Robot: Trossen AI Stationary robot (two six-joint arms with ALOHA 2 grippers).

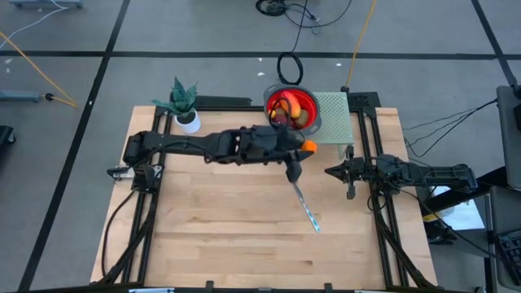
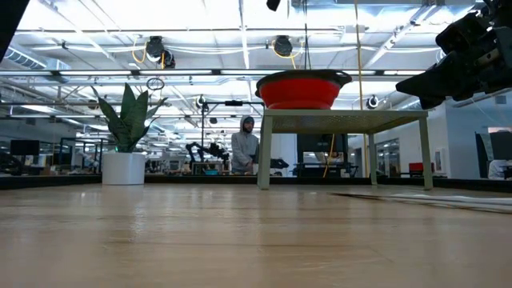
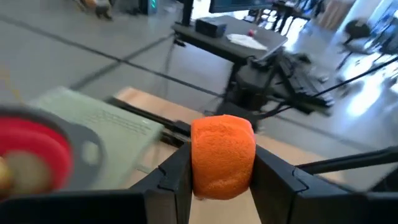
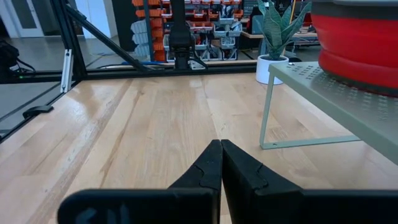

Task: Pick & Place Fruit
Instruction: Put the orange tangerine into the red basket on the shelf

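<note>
My left gripper (image 1: 307,149) reaches in from the table's left and is shut on a small orange fruit (image 3: 222,152), raised above the table just on the near side of the red bowl (image 1: 291,108). The bowl holds several fruit pieces (image 1: 286,114) and stands on a pale green perforated stand (image 1: 335,118). My right gripper (image 4: 221,158) waits shut at the table's right side, holding nothing. My left gripper pinches the orange fruit between its two fingers, one on each of its opposite sides (image 3: 198,168). The fingers (image 3: 273,180) lie roughly level, coming from the table's left. The fruit is lifted clear of the table and sticks out beyond the fingertips.
A slim knife (image 1: 306,203) lies on the wooden table near the middle, just toward the near edge from my left gripper. A potted plant (image 1: 186,104) stands at the far left. My right arm (image 1: 407,172) lies along the right side. Bare wood fills the near half.
</note>
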